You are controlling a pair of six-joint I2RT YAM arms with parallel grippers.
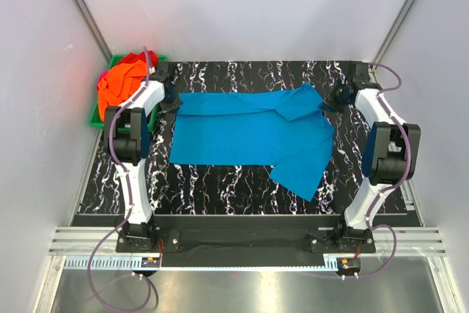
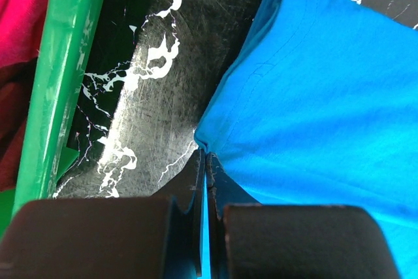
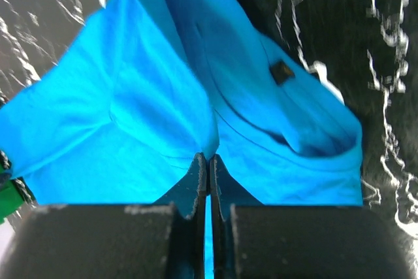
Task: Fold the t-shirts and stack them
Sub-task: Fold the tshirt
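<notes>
A turquoise-blue t-shirt (image 1: 242, 133) lies spread across the black marbled table (image 1: 220, 188). My left gripper (image 1: 170, 102) is shut on the shirt's far left corner (image 2: 204, 142). My right gripper (image 1: 331, 102) is shut on the shirt's far right part near the collar (image 3: 208, 148). A sleeve hangs out toward the front right (image 1: 304, 174). Orange and red t-shirts (image 1: 121, 82) are piled in the green bin at the far left. Magenta cloth (image 2: 19, 11) shows in the left wrist view.
The green plastic bin (image 1: 99, 119) stands at the table's far left corner, close to the left arm; its rim (image 2: 59, 76) shows in the left wrist view. White walls enclose the table on three sides.
</notes>
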